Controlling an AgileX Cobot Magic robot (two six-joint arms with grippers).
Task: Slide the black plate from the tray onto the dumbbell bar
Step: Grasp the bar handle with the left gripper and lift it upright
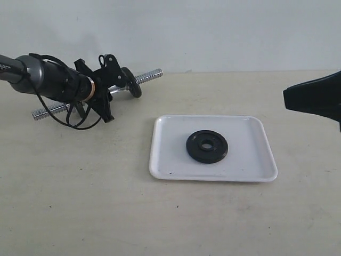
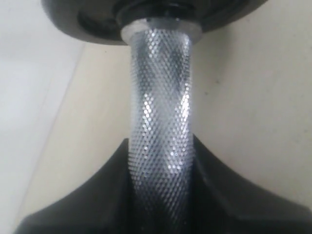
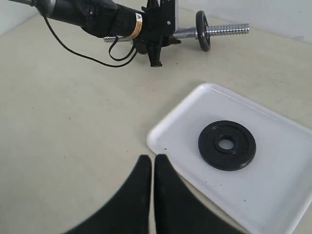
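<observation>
The black plate (image 1: 207, 146) (image 3: 226, 145) lies flat near the middle of the white tray (image 1: 170, 160) (image 3: 273, 195). At the back left, the chrome dumbbell bar (image 1: 148, 77) (image 3: 224, 31) carries two black discs (image 1: 131, 81) (image 3: 203, 30). My left gripper (image 1: 109, 90) (image 2: 160, 146) is shut on the bar's knurled middle (image 2: 161, 97), just beside the right disc (image 2: 97, 19). My right gripper (image 3: 152, 161) (image 1: 287, 98) is shut with nothing in it. It hangs above the table beside the tray's corner, apart from the plate.
The left arm (image 1: 48, 80) and its black cable (image 3: 78, 51) lie along the bar's left half. The bar's threaded ends (image 1: 42, 112) stick out on both sides. Around the tray is bare beige tabletop (image 1: 80, 186); a pale wall stands behind.
</observation>
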